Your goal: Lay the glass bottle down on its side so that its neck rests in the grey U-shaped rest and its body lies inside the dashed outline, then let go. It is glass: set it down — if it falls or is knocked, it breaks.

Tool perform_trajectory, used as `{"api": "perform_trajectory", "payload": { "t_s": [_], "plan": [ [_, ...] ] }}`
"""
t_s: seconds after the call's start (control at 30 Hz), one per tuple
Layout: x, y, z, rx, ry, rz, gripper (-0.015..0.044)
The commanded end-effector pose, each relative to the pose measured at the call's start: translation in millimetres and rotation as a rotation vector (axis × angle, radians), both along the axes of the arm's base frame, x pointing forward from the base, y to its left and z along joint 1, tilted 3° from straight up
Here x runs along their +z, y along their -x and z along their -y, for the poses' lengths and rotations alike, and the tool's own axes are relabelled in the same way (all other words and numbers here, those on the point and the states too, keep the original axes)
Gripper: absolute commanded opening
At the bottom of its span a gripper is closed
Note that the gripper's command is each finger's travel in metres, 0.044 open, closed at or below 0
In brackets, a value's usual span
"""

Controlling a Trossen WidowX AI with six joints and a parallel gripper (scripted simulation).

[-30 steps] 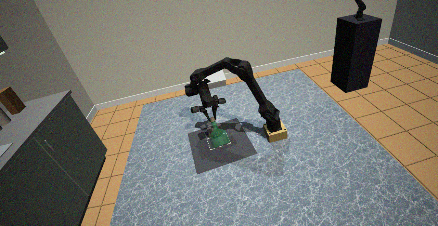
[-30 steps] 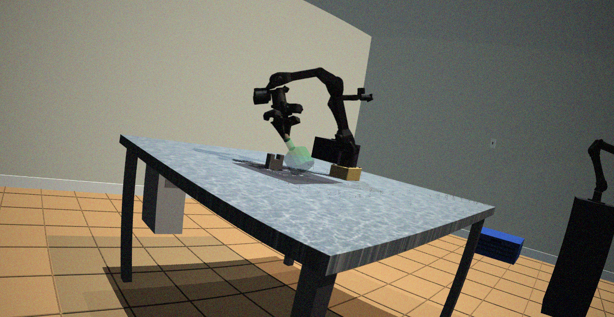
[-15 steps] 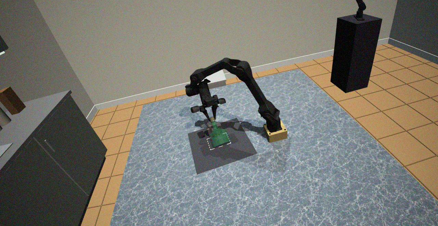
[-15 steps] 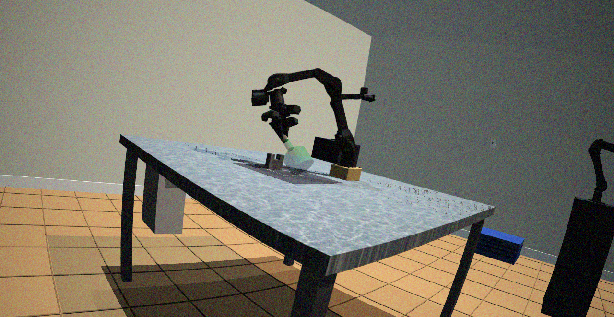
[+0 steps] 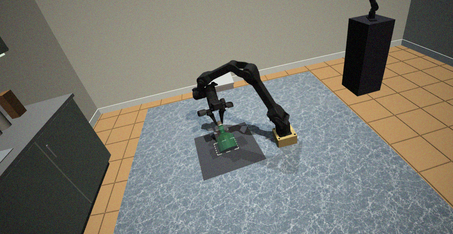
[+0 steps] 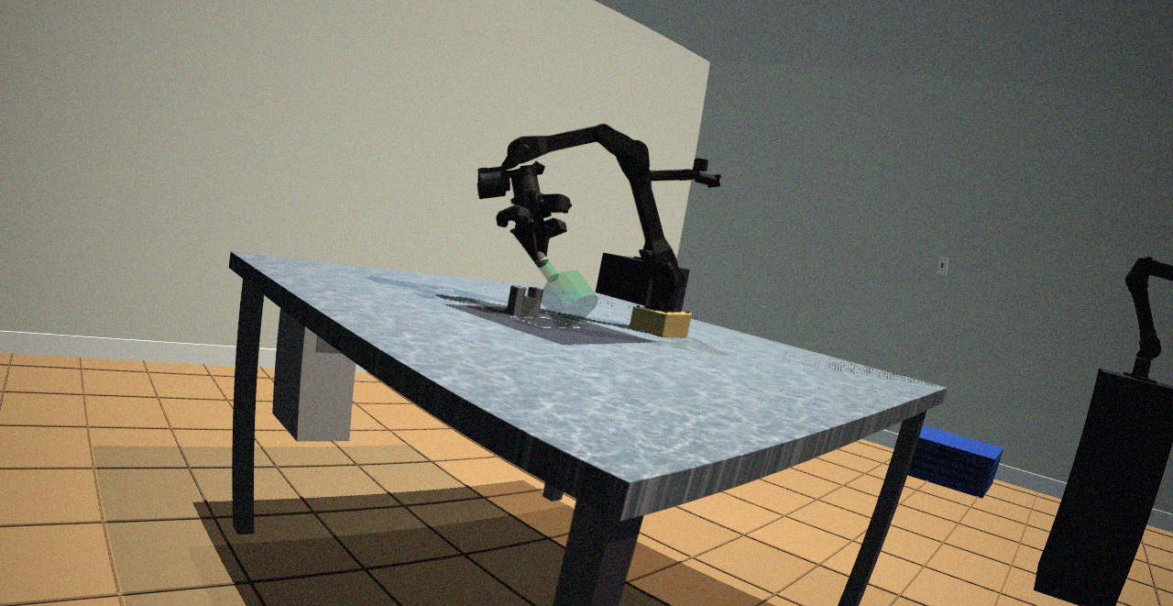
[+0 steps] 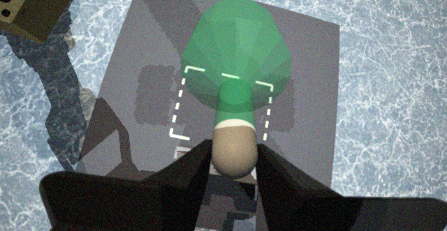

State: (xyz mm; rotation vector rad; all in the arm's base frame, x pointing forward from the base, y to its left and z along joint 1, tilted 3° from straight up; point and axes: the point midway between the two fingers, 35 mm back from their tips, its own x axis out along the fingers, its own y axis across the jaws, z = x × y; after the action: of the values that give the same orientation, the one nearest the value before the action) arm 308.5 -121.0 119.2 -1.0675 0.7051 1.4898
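Tilted over the mat, toward the top view's far left corner of the counter, the bottle is pinched at its cork by the gripper. The neck should be eased slowly into the rest, the grip kept until all weight is borne.

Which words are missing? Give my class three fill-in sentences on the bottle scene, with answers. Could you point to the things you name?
The gripper (image 5: 219, 122) (image 6: 541, 256) (image 7: 233, 148) is closed on the bottle's ____ end.
The bottle (image 5: 226, 140) (image 6: 571, 291) (image 7: 237, 46) is tinted ____.
The outline (image 5: 215, 149) (image 7: 173, 119) on the mat (image 5: 208, 166) (image 6: 598, 335) (image 7: 314, 84) is drawn in ____ dashes.

Missing words: neck; green; white.
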Motion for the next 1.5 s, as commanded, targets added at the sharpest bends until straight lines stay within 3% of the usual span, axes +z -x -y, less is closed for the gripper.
{"api": "perform_trajectory", "payload": {
  "t_s": [0.0, 1.47],
  "plan": [
    [-6.5, -0.9, 7.5, 0.001, 0.005, -0.002, 0.0107],
    [-27.7, -3.4, 30.9, -0.016, -0.021, 0.015, 0.0107]
  ]
}}
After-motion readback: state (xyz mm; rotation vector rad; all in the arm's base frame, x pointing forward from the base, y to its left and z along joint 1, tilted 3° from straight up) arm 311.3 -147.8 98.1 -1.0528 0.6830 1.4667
